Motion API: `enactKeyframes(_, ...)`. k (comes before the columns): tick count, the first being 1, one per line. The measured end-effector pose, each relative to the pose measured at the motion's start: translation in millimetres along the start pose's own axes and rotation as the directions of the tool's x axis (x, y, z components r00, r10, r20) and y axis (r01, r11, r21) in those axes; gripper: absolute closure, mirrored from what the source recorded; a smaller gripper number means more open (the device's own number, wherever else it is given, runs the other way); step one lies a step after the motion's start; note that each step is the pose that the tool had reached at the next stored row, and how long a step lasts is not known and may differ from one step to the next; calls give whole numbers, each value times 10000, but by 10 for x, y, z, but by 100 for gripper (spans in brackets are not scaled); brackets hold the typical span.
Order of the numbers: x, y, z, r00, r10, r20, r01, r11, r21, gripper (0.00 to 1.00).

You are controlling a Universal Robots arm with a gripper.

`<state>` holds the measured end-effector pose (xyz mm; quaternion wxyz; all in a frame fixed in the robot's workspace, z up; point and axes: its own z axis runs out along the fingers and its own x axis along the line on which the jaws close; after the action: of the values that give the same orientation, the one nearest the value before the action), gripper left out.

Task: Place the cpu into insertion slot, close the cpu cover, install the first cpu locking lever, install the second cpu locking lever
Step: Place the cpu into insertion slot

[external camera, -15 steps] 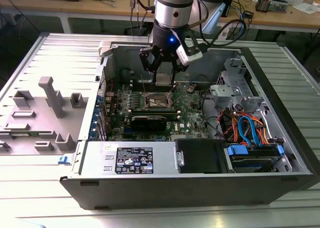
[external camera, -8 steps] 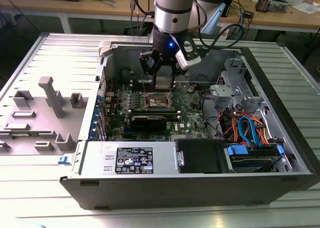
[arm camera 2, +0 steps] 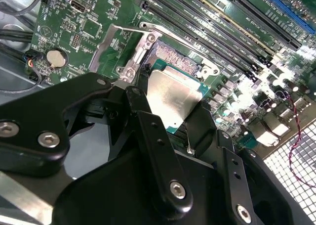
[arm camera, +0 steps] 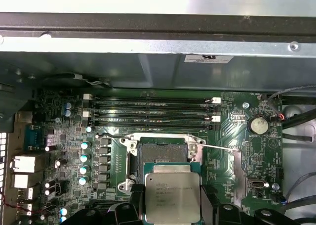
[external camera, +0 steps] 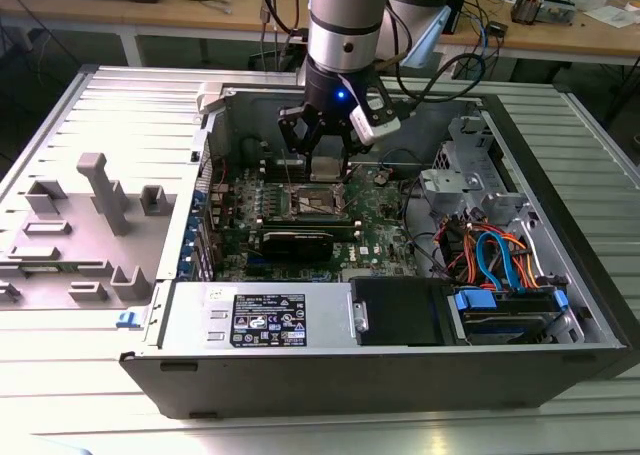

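— Ribbed grey metal counter [external camera: 60, 405], with an open computer case [external camera: 330, 375] lying flat on it. What's inside?

— Green motherboard [external camera: 380, 235], crowded with small parts. Long black memory slots [arm camera: 153, 110] run along one side of the insertion slot [arm camera: 159, 151], a dark square with a bright metal rim.

— Much room round it?

— Tight. The case walls stand up on all sides, and cables [external camera: 490, 255] bunch at the exterior view's right. The cpu cover [arm camera 2: 101, 49], a thin silvery frame, is swung up off the slot, so the slot lies open.

— And the end effector [external camera: 325, 165]?

— Black fingers [arm camera: 210, 207] pinched on two opposite edges of the cpu [arm camera: 173, 193], a flat square chip with a dull silver top on a green rim. It hangs just over the slot, covering part of it; the pin field shows past its edge. Whether it touches the rim, I cannot tell.
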<state>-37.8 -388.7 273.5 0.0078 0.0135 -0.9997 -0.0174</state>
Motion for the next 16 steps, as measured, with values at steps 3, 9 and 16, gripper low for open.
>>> enactKeyframes(3, 0, 0, 2, 10000, 0, 1, 0, 10000, -2, 45)
enactKeyframes(9, 3, -2, 68, 10000, 1, 10, -1, 10000, -3, 45)
enactKeyframes(16, 51, -5, 183, 10000, -2, 30, 2, 10000, 0, 45)
